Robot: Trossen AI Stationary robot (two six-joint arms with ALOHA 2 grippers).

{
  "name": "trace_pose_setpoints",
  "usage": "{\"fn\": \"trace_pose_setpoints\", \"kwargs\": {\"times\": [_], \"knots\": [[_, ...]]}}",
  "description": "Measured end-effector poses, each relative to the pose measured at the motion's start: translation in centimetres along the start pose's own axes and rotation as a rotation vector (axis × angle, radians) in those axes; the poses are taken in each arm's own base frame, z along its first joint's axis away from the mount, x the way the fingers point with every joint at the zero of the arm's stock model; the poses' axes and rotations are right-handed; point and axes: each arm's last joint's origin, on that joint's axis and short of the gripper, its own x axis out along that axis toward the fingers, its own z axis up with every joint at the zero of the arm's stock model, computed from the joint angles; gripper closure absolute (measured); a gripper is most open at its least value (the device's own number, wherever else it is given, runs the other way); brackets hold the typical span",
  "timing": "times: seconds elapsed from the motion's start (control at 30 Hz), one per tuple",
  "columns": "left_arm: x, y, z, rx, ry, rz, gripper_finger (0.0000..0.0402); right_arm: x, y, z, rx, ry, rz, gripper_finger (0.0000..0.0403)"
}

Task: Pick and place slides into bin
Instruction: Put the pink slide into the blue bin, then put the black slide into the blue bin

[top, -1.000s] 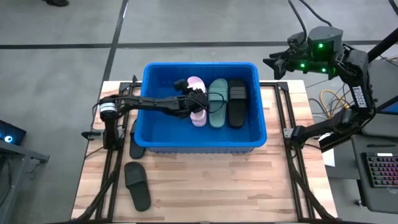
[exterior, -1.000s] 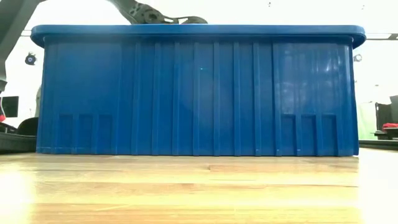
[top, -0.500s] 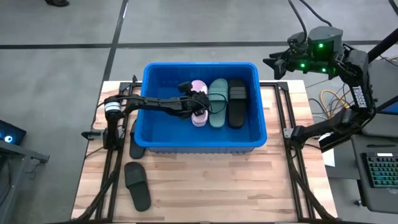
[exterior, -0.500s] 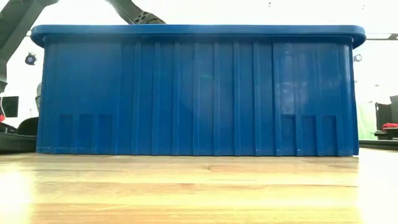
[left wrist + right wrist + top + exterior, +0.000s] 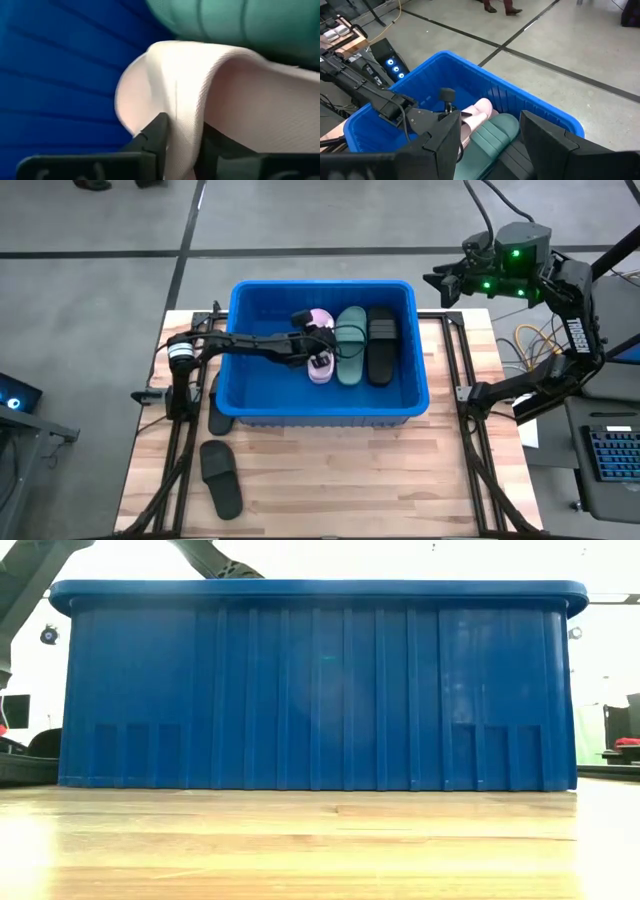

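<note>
Slightly shifted inside the bin (image 5: 260, 295), the left pincer (image 5: 318, 343) is letting go of the pink slide (image 5: 319, 350).

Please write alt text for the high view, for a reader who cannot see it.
The left claw is releasing a pink slide inside the blue bin, beside green and black slides. Two black slides lie on the table.
</note>
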Motion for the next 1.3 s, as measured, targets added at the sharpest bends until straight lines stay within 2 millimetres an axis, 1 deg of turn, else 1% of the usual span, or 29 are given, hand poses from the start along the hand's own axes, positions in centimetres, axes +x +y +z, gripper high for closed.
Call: {"fn": "trace_pose_setpoints", "kwargs": {"times": [0.13, 0.4, 0.63, 0.77, 0.9, 1.1, 1.3], "knots": [[-0.2, 0.2, 0.3, -0.004, -0.025, -0.079, 0.0308, 0.0, 0.0, 0.0, 0.000, 0.000, 0.000, 0.0209], [-1.2, 1.0, 0.6, -0.013, -0.051, -0.132, 0.0240, 0.0, 0.0, 0.0, 0.006, 0.000, 0.000, 0.0209], [-1.7, 1.3, 0.8, 0.034, -0.072, -0.182, 0.0196, 0.0, 0.0, 0.0, 0.005, 0.000, 0.000, 0.0209], [-1.7, 1.3, 0.8, 0.046, -0.074, -0.191, 0.0182, 0.0, 0.0, 0.0, 0.002, 0.000, 0.000, 0.0209], [-2.2, 1.7, 0.7, 0.052, -0.068, -0.196, 0.0178, 0.0, 0.0, 0.0, 0.001, 0.000, 0.000, 0.0209], [-3.5, 2.7, 0.8, 0.051, -0.082, -0.243, 0.0177, 0.0, 0.0, 0.0, 0.002, -0.001, 0.000, 0.0209], [-5.3, 4.2, 1.1, 0.034, -0.132, -0.295, 0.0177, 0.0, 0.0, 0.0, 0.011, 0.000, 0.000, 0.0209]]}}
